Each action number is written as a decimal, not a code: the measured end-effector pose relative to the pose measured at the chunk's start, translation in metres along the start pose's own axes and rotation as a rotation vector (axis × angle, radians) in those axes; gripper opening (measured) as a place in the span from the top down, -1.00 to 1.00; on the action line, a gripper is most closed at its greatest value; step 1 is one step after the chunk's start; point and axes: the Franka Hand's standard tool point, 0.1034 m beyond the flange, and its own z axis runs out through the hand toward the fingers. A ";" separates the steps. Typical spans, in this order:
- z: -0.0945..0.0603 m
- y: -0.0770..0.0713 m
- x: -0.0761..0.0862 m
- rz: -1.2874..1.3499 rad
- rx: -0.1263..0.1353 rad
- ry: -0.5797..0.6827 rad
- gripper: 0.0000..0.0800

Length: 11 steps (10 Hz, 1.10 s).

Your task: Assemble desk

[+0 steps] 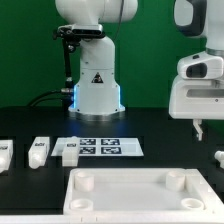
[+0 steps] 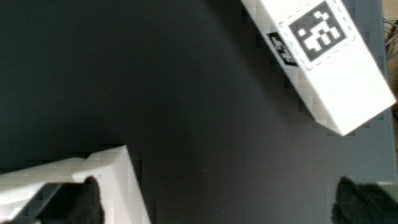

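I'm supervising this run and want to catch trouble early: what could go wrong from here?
The open gripper hangs empty, and the white square-section plastic leg with a black-and-white tag lies slanted and off-centre in the wrist view; closing unaligned might pinch a corner and knock it away. The white rimmed plastic tabletop lies close by; a descent could clip its rim.

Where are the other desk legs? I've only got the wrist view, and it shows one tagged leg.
Observer: Three legs lie in a row at the exterior view's left, beside the marker board.
Operator: And the tabletop?
Observer: The tabletop lies flat, sockets up, nearer the camera than the marker board.
Operator: How high is the gripper?
Observer: The gripper hangs open well above the table, at the exterior view's right.
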 end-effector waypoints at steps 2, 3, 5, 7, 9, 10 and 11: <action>0.002 -0.001 -0.001 -0.004 -0.001 -0.001 -0.62; 0.008 -0.015 -0.004 -0.046 0.006 0.035 -0.62; 0.020 -0.069 -0.039 -0.110 -0.013 0.056 -0.62; 0.019 -0.078 -0.044 -0.098 -0.004 0.069 -0.62; 0.023 -0.078 -0.045 -0.107 -0.007 0.074 -0.62; 0.038 -0.076 -0.048 -0.166 -0.012 0.095 -0.62; 0.049 -0.072 -0.044 -0.216 -0.017 0.104 -0.62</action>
